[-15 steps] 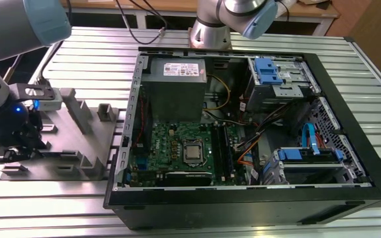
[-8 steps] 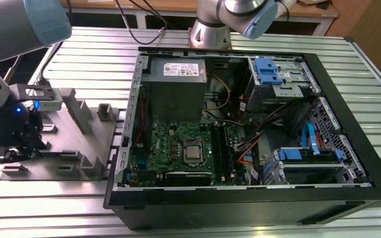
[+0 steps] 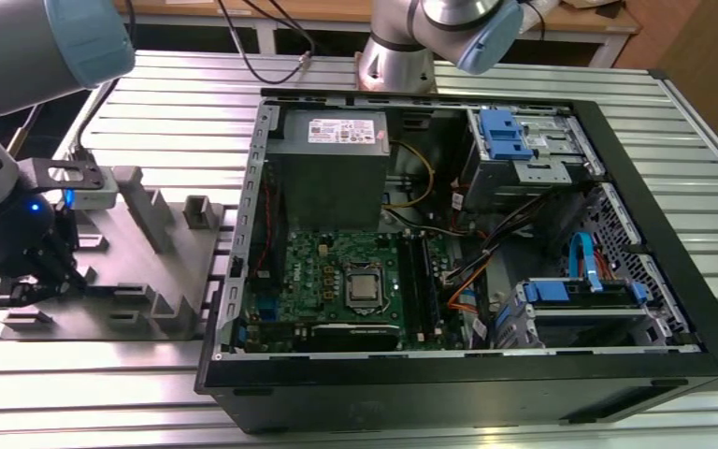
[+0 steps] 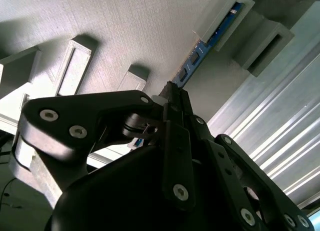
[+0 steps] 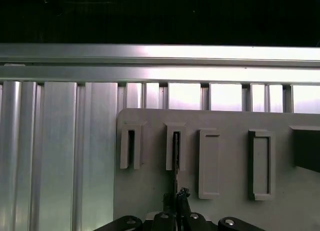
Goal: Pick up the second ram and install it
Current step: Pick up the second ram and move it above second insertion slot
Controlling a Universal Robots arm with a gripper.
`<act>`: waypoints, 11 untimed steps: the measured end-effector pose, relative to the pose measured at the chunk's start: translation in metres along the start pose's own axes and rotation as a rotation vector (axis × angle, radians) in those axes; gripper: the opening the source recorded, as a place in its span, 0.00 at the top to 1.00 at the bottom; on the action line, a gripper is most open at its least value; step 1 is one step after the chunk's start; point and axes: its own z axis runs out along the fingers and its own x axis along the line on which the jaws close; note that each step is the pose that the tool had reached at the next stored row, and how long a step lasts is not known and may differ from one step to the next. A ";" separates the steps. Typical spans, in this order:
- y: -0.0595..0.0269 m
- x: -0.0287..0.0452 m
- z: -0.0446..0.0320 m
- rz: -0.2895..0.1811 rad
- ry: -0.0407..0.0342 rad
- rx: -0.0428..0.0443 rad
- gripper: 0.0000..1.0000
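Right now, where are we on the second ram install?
Done: the gripper is at the holder tray and shut on the second ram. In hand: the grasp only; the ram stands in its tray slot, not lifted. Left: carrying it over and seating it on the motherboard, which lies inside the open case on the exterior view's right, away from the gripper.

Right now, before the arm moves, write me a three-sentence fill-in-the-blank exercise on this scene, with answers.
1. In the exterior view the gripper is on the ____ of the computer case.
2. The second ram stands on edge in a ____ of the grey holder tray.
3. The motherboard inside the case is ____ in colour.
Missing words: left; slot; green.
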 end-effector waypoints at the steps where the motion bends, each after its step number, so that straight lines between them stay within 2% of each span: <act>1: 0.0000 0.0000 0.0000 0.000 0.0000 0.0000 0.88; 7: 0.0000 0.0000 0.0000 -0.001 0.0000 0.0000 0.88; 11: 0.0000 0.0000 0.0000 -0.002 0.0000 0.0000 0.92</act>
